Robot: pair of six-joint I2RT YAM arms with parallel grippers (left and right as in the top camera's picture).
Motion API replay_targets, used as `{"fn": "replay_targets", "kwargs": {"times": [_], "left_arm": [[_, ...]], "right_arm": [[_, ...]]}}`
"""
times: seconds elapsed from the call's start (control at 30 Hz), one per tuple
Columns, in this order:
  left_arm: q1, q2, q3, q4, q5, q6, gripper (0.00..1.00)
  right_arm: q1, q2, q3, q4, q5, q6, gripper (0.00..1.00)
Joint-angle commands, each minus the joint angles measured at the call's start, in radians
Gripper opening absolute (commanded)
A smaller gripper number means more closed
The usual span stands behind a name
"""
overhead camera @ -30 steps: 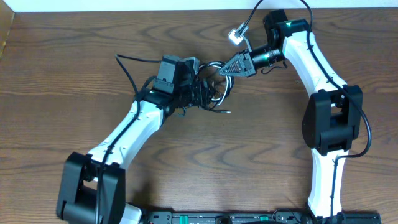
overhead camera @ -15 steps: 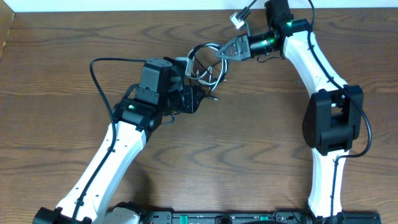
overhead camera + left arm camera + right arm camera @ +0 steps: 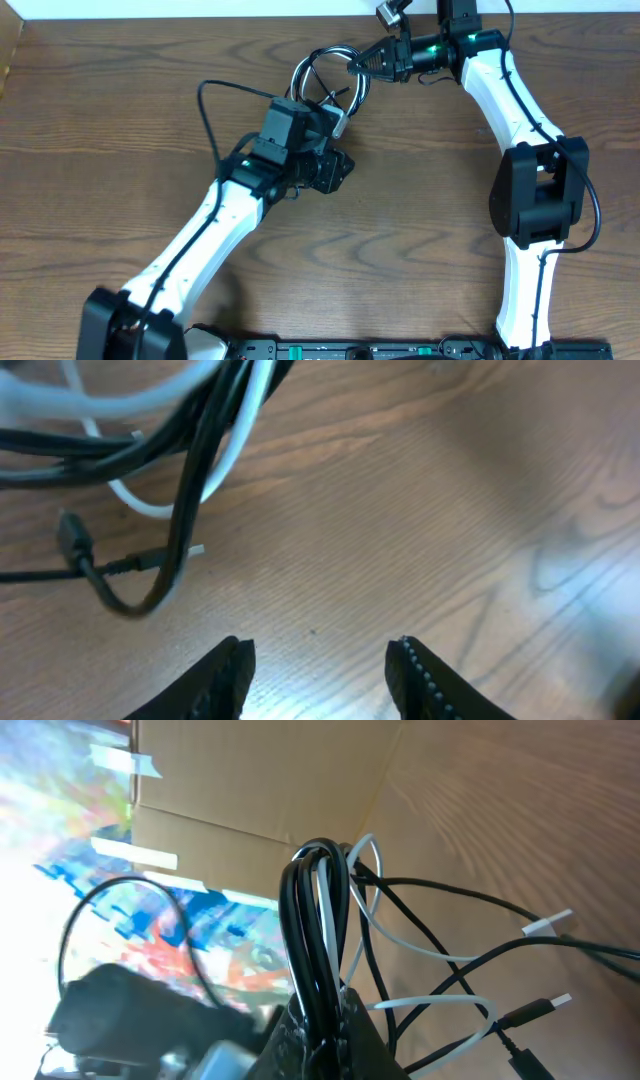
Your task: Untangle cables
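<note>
Lab: wooden table, robot arms

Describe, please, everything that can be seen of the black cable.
The black cable is thin, flexible and glossy, like plastic-coated cord. It is bunched in several loops, and the shut fingers of the right gripper hold this bunch up near the far side of the table. Loose strands hang from it, crossed with the white cable. Two small black plugs show at strands' ends.

Brown wood-grain table, cardboard panel (pale tape strips on it), blurred colourful backdrop
</note>
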Motion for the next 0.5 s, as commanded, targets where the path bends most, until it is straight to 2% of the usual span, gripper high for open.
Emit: {"fn": "replay_targets", "kwargs": {"times": [0.0, 0.37, 0.47], "left_arm": [[-0.001, 0.045, 0.007, 0.016, -0.09, 0.026, 0.48], [-0.001, 0.066, 0.007, 0.083, -0.203, 0.026, 0.48], [-0.001, 0.054, 0.007, 0.083, -0.203, 0.026, 0.54]], "right_arm": [[0.0, -0.001, 0.006, 0.011, -0.1, 0.035, 0.01], [0.0, -0.001, 0.006, 0.011, -0.105, 0.032, 0.01], [-0.003, -0.001, 0.006, 0.011, -0.105, 0.029, 0.01]]}}
